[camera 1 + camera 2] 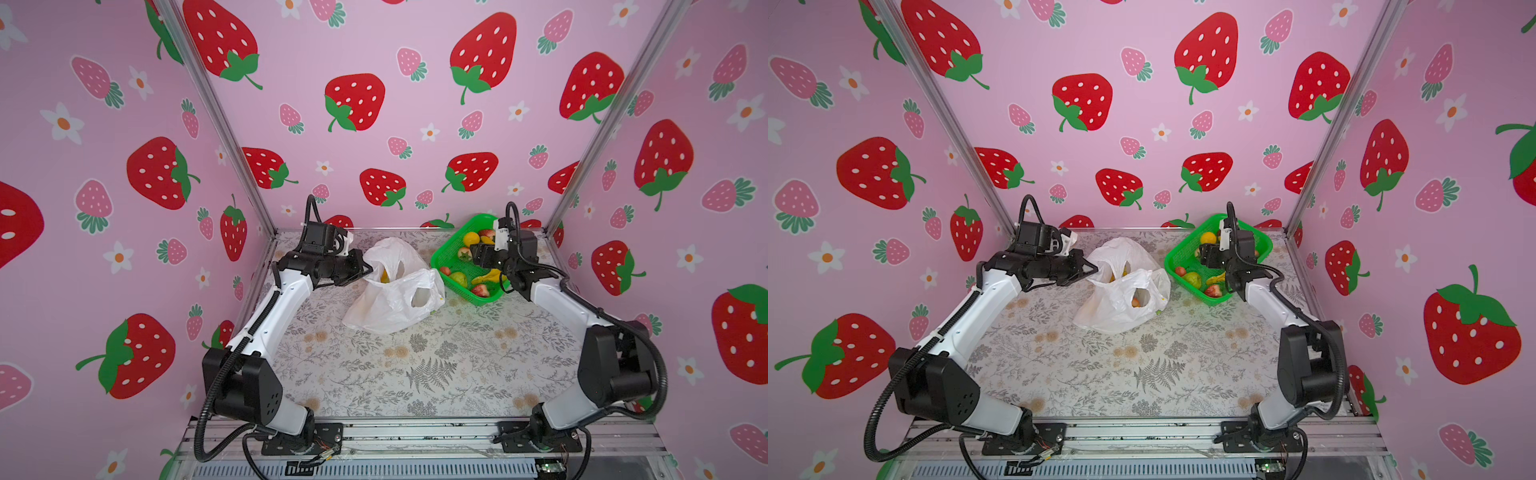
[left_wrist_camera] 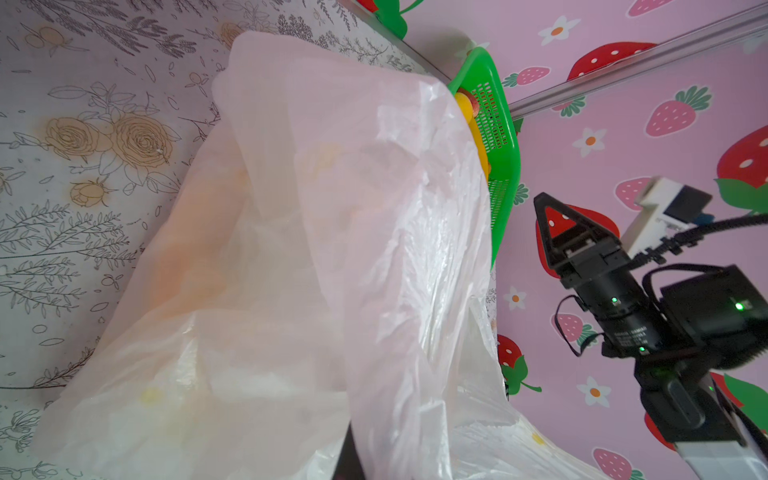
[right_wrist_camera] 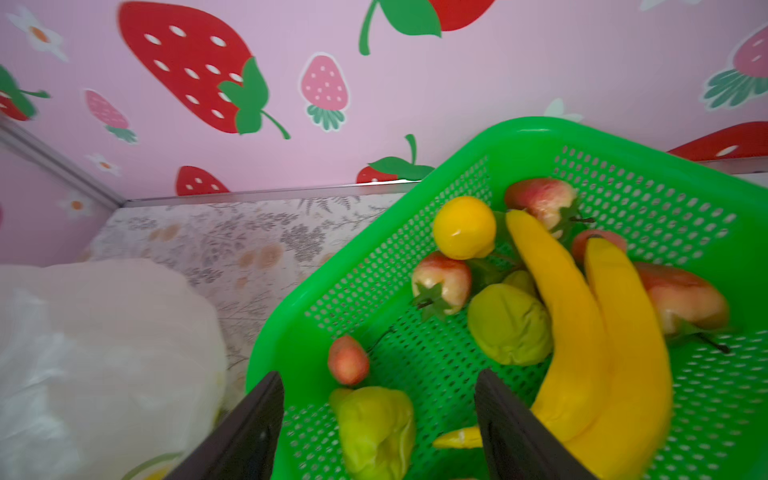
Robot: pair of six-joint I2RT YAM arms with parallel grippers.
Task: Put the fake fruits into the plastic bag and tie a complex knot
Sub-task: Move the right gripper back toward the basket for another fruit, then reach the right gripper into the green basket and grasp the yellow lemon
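- The left hand (image 1: pixel 368 269) is clenching the rim of the plastic bag (image 1: pixel 395 307) and holding its mouth up and open; the bag is sitting mid-bench, just beside the green mesh basket (image 1: pixel 446 259).
- The right hand (image 3: pixel 378 419) is hovering over the basket with its fingers spread and nothing between them — a green pear-like fruit (image 3: pixel 376 428) is lying right under the gap.
- Most fake fruits are sitting in the basket: a yellow lemon (image 3: pixel 464 227), two bananas (image 3: pixel 582 332), strawberries (image 3: pixel 441 282). A few yellow-orange pieces are showing inside the bag (image 1: pixel 1136 301).
- To do this pick well, the right hand should be dropping straight onto one fruit, closing across its narrow width, since the glossy skin is likely to slip.
- The left hand should be keeping the bag's mouth wide and facing the basket — the film is looking limp.
- In the left wrist view the bag is covering the left hand's fingers almost entirely.
- The right wrist view is blurring at the edges, and the finger bases are being cut off.
- No knot is visible.
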